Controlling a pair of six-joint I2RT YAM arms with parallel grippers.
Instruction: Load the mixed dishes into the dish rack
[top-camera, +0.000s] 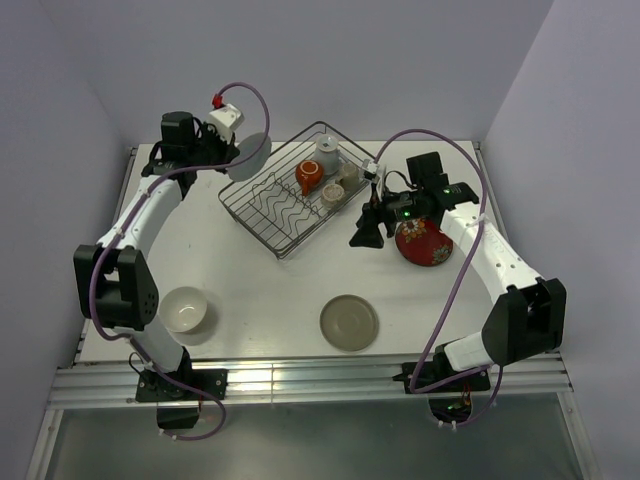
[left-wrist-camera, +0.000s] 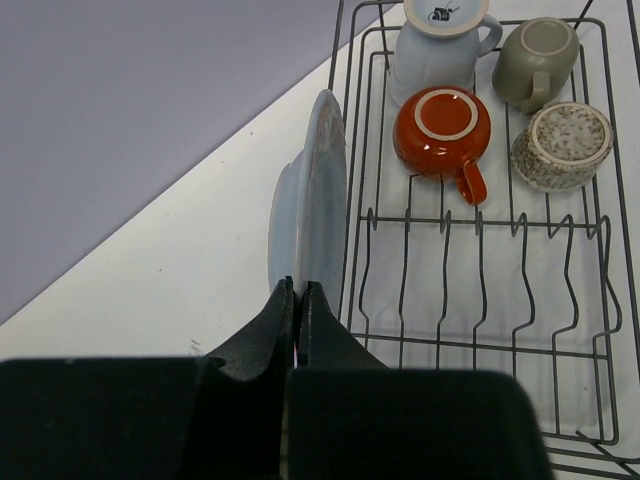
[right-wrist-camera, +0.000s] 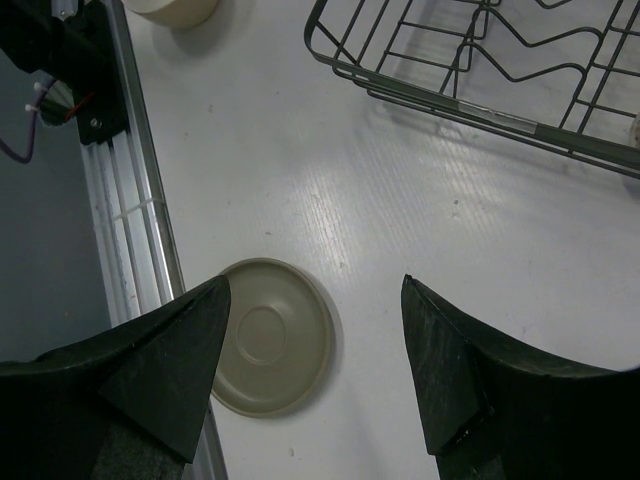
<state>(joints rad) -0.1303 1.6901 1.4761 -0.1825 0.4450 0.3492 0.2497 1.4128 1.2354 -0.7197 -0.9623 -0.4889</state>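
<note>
White worktop (top-camera: 260, 285), pale lilac walls around it. The dish rack (top-camera: 290, 205) sits at the far middle, set on a slant. Already in it, all bunched at its far end: orange-red mug (top-camera: 308, 177), blue-grey cup (top-camera: 327, 152), grey cup (top-camera: 350, 170) and speckled beige cup (top-camera: 333, 193). The wavy divider slots are bare, so no plate is in yet. Your left fingers (left-wrist-camera: 285, 310) are clenched on the rim of the pale white plate (left-wrist-camera: 310, 190), which is held on edge and lifted just outside the rack's far-left side. Whether it touches the wire you cannot tell. Your right fingers (top-camera: 366, 235) stand released, grasping nothing, above the worktop near the rack's right side; the wrist view looks down past them at the olive-grey plate (top-camera: 349, 322). Lying on the worktop: that plate near the front edge, the red floral plate (top-camera: 422, 243) beneath your right arm, and the cream bowl (top-camera: 184, 308) by your left arm. Judgement: cups and mug done, about halfway. One plate in hand, two plates and the bowl to go.
</note>
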